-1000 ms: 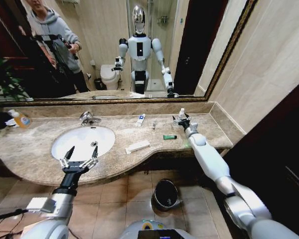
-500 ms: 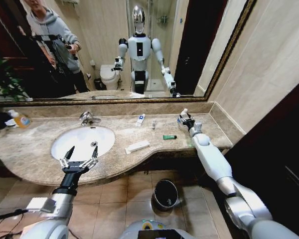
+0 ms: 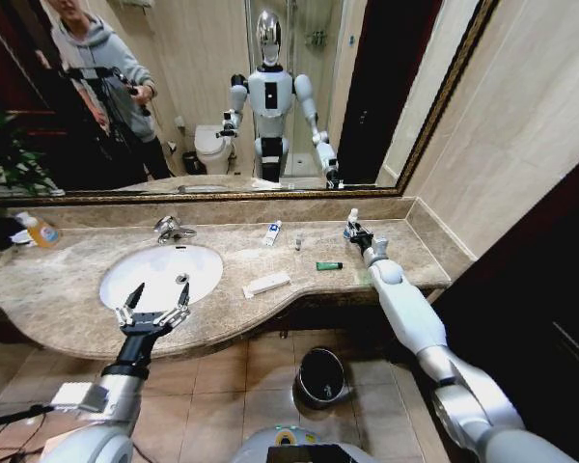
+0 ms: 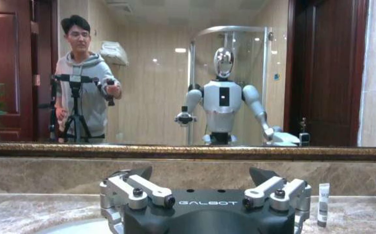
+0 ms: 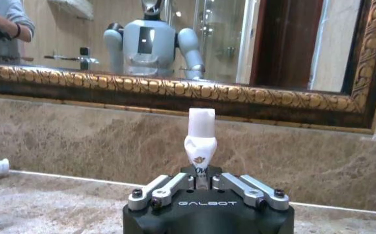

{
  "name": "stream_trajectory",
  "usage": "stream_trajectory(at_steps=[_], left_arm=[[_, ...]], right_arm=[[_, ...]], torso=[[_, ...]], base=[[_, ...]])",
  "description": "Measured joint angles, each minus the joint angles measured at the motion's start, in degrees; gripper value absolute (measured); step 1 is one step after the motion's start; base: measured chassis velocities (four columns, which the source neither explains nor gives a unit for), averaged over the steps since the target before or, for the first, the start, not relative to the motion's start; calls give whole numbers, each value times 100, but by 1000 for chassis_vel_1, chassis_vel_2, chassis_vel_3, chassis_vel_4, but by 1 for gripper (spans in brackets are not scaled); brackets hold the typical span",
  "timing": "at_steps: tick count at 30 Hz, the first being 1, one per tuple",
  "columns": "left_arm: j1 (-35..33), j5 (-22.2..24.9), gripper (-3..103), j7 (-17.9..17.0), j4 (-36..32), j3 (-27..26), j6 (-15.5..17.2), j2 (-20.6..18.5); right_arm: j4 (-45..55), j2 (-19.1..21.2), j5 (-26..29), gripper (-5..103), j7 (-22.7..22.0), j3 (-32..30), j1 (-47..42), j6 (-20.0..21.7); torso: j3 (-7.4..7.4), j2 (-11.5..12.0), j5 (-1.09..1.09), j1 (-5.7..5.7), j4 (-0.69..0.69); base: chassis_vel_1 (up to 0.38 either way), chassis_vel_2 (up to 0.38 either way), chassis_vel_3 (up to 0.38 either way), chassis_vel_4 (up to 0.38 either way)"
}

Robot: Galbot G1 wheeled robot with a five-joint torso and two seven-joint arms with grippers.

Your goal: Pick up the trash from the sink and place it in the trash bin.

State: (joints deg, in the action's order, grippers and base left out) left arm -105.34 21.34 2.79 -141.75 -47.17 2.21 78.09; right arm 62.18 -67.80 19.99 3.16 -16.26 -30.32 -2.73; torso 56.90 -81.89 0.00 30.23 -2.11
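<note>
My right gripper (image 3: 354,231) is shut on a small white bottle (image 3: 351,218) over the right end of the countertop, near the mirror. In the right wrist view the bottle (image 5: 199,141) stands upright between the closed fingers of the gripper (image 5: 201,181). A green tube (image 3: 329,265), a flat white packet (image 3: 266,284), a white-blue tube (image 3: 272,232) and a tiny vial (image 3: 297,243) lie on the counter. My left gripper (image 3: 154,307) hangs open over the front rim of the white sink (image 3: 161,275). The black trash bin (image 3: 320,376) stands on the floor below the counter.
A chrome faucet (image 3: 172,229) sits behind the basin. An orange-liquid bottle (image 3: 39,230) stands at the far left by a plant. The beige countertop (image 3: 77,328) curves out at the front. A mirror runs along the back wall and a tiled wall closes off the right.
The right gripper, with the white bottle in it, has shifted slightly. The left arm has not moved.
</note>
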Motion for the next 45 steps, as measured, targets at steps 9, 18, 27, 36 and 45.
stream_trajectory(at_steps=[9, 18, 27, 36, 45], left_arm=[[0, 0, 100, 0, 0, 0, 0, 0], [0, 0, 100, 0, 0, 0, 0, 0], [0, 0, 100, 0, 0, 0, 0, 0], [0, 0, 100, 1, 0, 0, 0, 0], [0, 0, 100, 0, 0, 0, 0, 0]], right_arm=[[1637, 533, 526, 10, -319, -456, -852, 316], [4153, 1090, 897, 10, -662, -1294, -3082, 274], [5425, 115, 21, 10, -261, -2082, -5915, -840], [4387, -726, -1161, 10, 271, -1878, -7084, -2177], [2799, -1282, -1845, 10, 488, -1528, -6817, -2473]], torso=[[0, 0, 0, 0, 0], [-1, 0, -1, 0, 0], [-2, -1, -2, -2, 2], [-1, -1, -1, -1, 1], [-1, 0, -1, 0, 1]], base=[[0, 0, 0, 0], [0, 0, 0, 0], [0, 0, 0, 0], [0, 0, 0, 0], [0, 0, 0, 0]])
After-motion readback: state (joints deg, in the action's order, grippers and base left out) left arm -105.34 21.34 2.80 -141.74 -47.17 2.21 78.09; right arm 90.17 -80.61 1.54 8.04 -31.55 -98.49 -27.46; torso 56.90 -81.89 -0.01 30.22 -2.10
